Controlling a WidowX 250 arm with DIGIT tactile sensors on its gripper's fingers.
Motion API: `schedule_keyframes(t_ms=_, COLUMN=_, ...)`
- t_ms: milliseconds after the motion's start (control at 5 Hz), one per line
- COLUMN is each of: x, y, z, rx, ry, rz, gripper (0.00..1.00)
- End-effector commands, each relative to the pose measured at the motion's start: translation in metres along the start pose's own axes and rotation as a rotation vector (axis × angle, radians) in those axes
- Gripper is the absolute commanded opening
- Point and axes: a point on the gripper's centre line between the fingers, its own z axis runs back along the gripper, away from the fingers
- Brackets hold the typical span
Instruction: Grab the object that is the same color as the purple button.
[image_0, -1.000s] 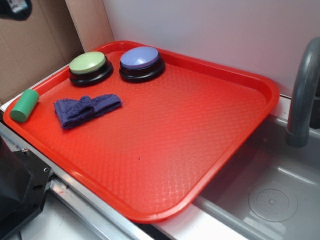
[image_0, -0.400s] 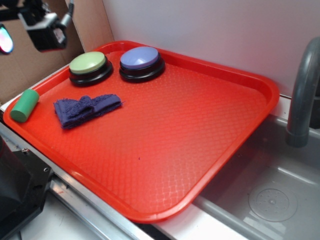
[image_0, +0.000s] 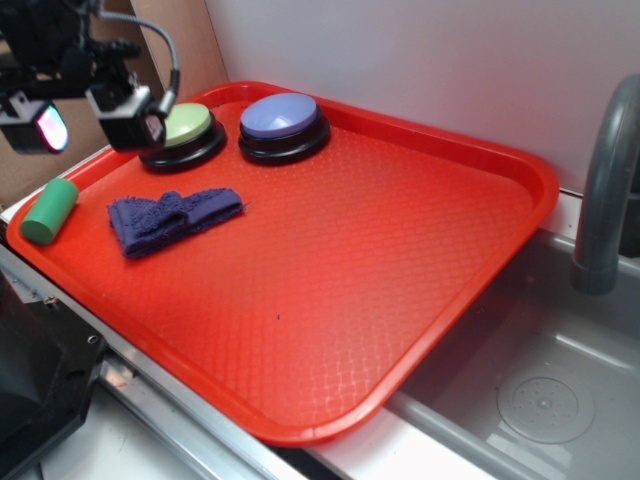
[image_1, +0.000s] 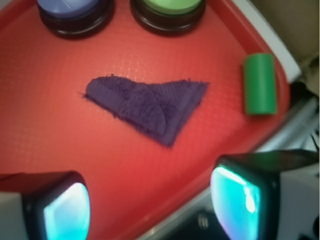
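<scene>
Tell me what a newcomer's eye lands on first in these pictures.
The big red tray fills the exterior view, next to a grey sink. At its far left end sit a purple button and a green-topped button side by side, with a crumpled purple cloth lying in front of them and a green cylinder at the tray's left rim. The gripper hangs open above the cloth.

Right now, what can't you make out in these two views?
- Exterior: the gripper sits at the top-left edge; the arm is cut off and covers part of the green button.
- Wrist: both buttons are cropped by the top edge; only part of the purple button shows.
- Wrist: the cloth is soft-focused, so its folds are unclear.
- Wrist: the green cylinder is blurred.
</scene>
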Motion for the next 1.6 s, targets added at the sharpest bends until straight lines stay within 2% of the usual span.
schedule_keyframes(t_ms=0, x=0.031, y=0.000, z=-0.042, rx=0.030, ry=-0.104, rz=-0.055, gripper=1.00)
schedule_keyframes(t_ms=200, x=0.036, y=0.003, z=-0.066, rx=0.086, ry=-0.090, rz=-0.036, gripper=1.00)
schedule_keyframes(t_ms=600, x=0.034, y=0.005, z=-0.091, rx=0.088, ry=-0.053, rz=-0.045, gripper=1.00)
schedule_keyframes(t_ms=800, x=0.032, y=0.004, z=-0.095, rx=0.055, ry=-0.044, rz=-0.040, gripper=0.59)
schedule_keyframes(t_ms=1000, x=0.031, y=0.008, z=-0.097, rx=0.038, ry=-0.054, rz=-0.018, gripper=0.00)
schedule_keyframes(t_ms=1400, x=0.032, y=0.009, z=-0.096, rx=0.051, ry=-0.073, rz=-0.008, gripper=0.00)
